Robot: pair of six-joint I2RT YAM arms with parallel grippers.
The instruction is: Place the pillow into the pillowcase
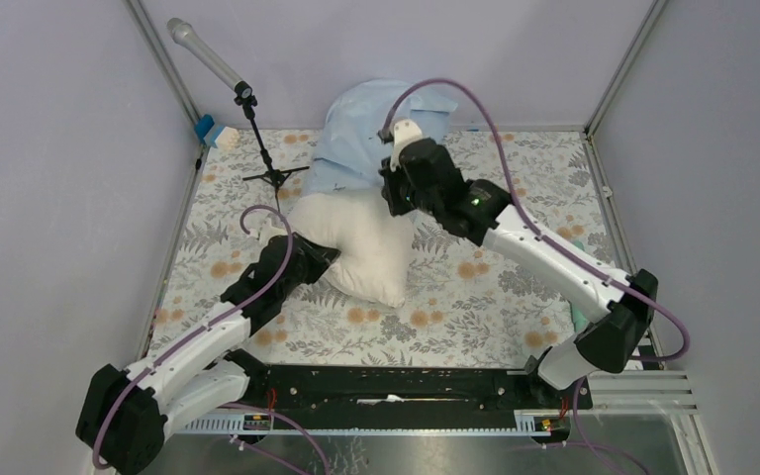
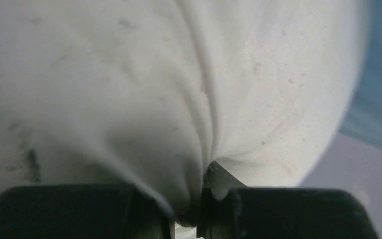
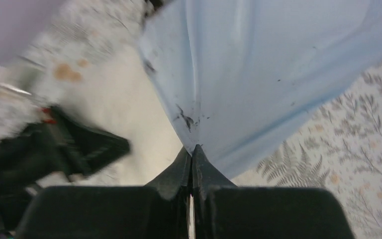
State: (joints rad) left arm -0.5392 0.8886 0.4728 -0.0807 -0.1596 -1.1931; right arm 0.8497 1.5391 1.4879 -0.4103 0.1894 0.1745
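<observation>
The cream pillow [image 1: 356, 242] lies mid-table, its far end at the mouth of the light-blue pillowcase [image 1: 361, 134], which lies bunched against the back wall. My left gripper [image 1: 325, 252] is shut on a pinch of the pillow's left edge; the cream fabric [image 2: 169, 99] fills the left wrist view and puckers between the jaws of the left gripper [image 2: 199, 199]. My right gripper [image 1: 393, 198] is shut on the near edge of the pillowcase [image 3: 258, 64] and holds it lifted over the pillow [image 3: 129, 119]. The right gripper's tips [image 3: 192, 154] meet on the blue cloth.
A microphone on a small tripod [image 1: 257, 129] stands at the back left. A blue and white object [image 1: 216, 132] lies in the back left corner. The grey floral tablecloth [image 1: 475, 297] covers the table. Walls close in on three sides.
</observation>
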